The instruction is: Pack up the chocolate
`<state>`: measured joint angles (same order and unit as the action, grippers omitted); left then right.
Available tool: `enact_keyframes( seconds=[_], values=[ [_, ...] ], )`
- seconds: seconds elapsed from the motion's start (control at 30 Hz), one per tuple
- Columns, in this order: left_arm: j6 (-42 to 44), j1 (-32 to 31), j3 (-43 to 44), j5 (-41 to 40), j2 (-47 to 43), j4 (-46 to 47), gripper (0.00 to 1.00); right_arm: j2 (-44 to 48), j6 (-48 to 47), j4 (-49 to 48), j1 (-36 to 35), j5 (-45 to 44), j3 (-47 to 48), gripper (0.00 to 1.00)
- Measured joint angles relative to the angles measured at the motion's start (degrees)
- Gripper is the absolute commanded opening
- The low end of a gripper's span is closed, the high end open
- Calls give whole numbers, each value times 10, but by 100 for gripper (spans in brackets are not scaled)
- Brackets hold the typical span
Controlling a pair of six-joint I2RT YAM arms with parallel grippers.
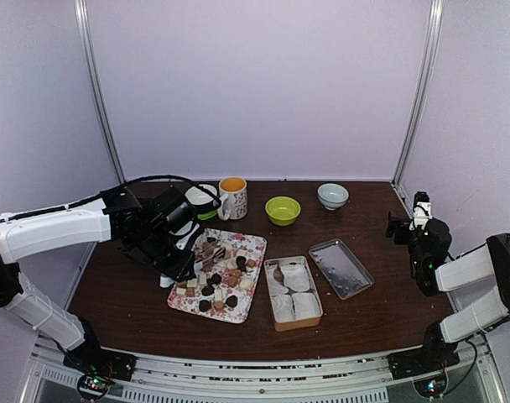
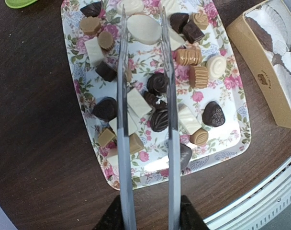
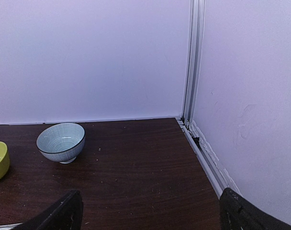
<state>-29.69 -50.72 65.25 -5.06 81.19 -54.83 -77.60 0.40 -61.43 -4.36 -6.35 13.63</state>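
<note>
The chocolate (image 2: 158, 82) comes in dark brown, light brown and cream-white, some pieces ribbed. It lies on a white tray (image 2: 81, 76) printed with pink roses, green leaves and pale blue sprigs. The tongs (image 2: 172, 120) are silver-grey metal. The tin (image 2: 260, 81) is tan, lined with white paper cups, and its lid (image 1: 340, 268) is shiny grey. The table (image 2: 35, 143) is dark brown wood grain. One bowl (image 1: 283, 210) is lime green; another bowl (image 3: 61, 142) is white with fine blue lines. The mug (image 1: 232, 198) is white, orange inside. The walls (image 3: 88, 57) are pale lilac.
</note>
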Motion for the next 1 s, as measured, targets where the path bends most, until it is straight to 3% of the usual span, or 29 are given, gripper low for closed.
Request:
enact_keyframes(
  seconds=[0.4, 0.83, 1.0],
  values=[
    [-1, 0, 0, 14, -59, 20, 24, 0, 0, 0, 0, 0, 0, 100],
    [-2, 0, -23, 42, -44, 24, 28, 0, 0, 0, 0, 0, 0, 100],
    [-7, 0, -37, 58, -39, 28, 25, 0, 0, 0, 0, 0, 0, 100]
  ],
)
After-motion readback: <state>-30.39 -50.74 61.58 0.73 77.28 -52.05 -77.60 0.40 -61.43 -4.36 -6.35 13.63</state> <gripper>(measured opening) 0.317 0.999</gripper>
